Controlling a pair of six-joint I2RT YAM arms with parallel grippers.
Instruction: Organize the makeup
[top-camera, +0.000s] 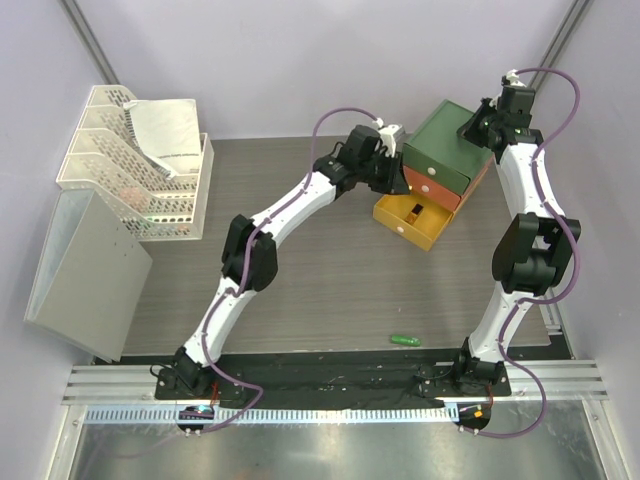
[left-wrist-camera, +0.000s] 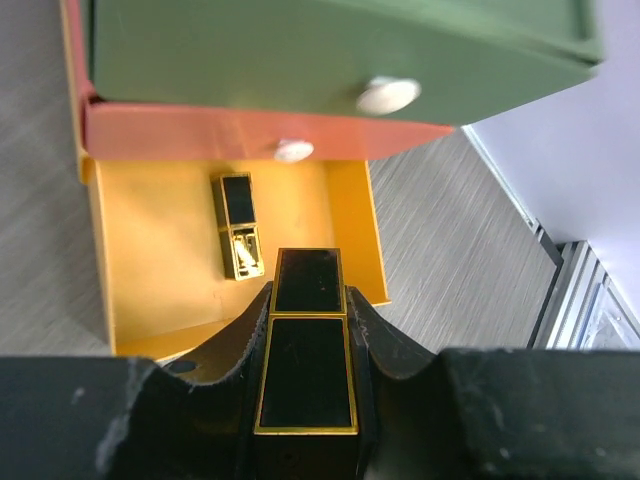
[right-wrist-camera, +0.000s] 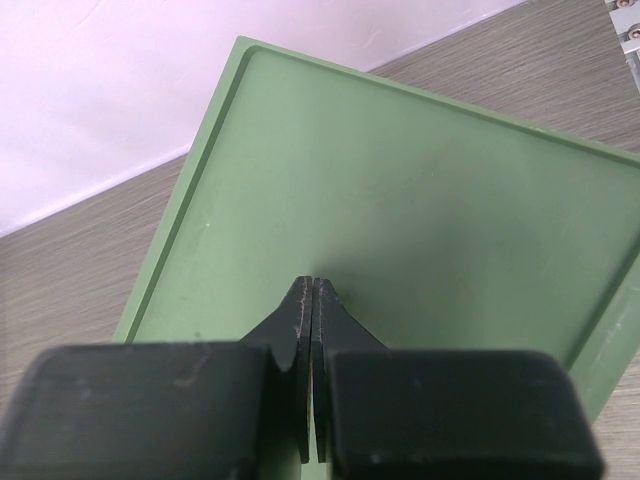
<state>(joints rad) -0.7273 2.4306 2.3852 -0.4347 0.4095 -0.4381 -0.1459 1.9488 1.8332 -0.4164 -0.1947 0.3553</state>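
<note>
My left gripper (left-wrist-camera: 308, 300) is shut on a black-gold stick (left-wrist-camera: 307, 350), held just above the near edge of the open yellow drawer (left-wrist-camera: 150, 250). A second black-gold stick (left-wrist-camera: 237, 226) lies flat inside that drawer. In the top view the left gripper (top-camera: 392, 165) hovers beside the drawer box (top-camera: 440, 150), over the yellow drawer (top-camera: 405, 228). A green tube (top-camera: 405, 340) lies alone on the table near the front edge. My right gripper (right-wrist-camera: 313, 285) is shut with nothing in it, its tips against the box's green top (right-wrist-camera: 400, 190).
The orange drawer (left-wrist-camera: 200, 130) and green drawer (left-wrist-camera: 300, 60) above the yellow one are pushed in, each with a white knob. White mesh trays (top-camera: 140, 165) and a grey panel (top-camera: 85, 270) stand at the left. The table's right edge meets a metal rail (left-wrist-camera: 575, 300).
</note>
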